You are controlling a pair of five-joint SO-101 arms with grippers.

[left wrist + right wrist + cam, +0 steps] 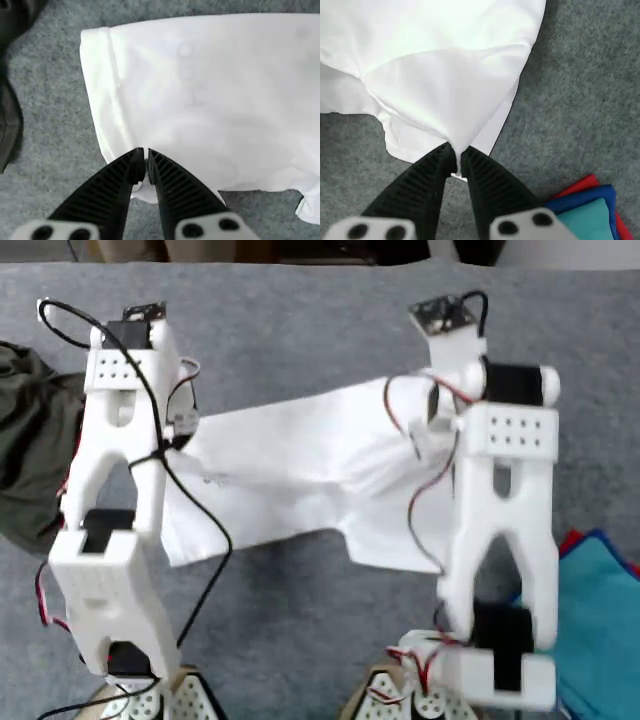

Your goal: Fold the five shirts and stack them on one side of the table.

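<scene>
Left wrist view: left hand (145, 164) pinches white shirt (215, 85) edge; right hand (454, 151) ditto.

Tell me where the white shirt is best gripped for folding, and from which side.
Probably by its long edge on the robot's side, one pinch toward each end, coming in from that side. The white shirt is spread crosswise and already partly lifted between the grippers, so that edge is free to lift. The left gripper and right gripper are shut on it there.

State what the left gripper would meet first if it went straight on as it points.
The shirt: the left gripper is shut on its edge, so going on it would likely push into more of that cloth, with the table beneath.
</scene>
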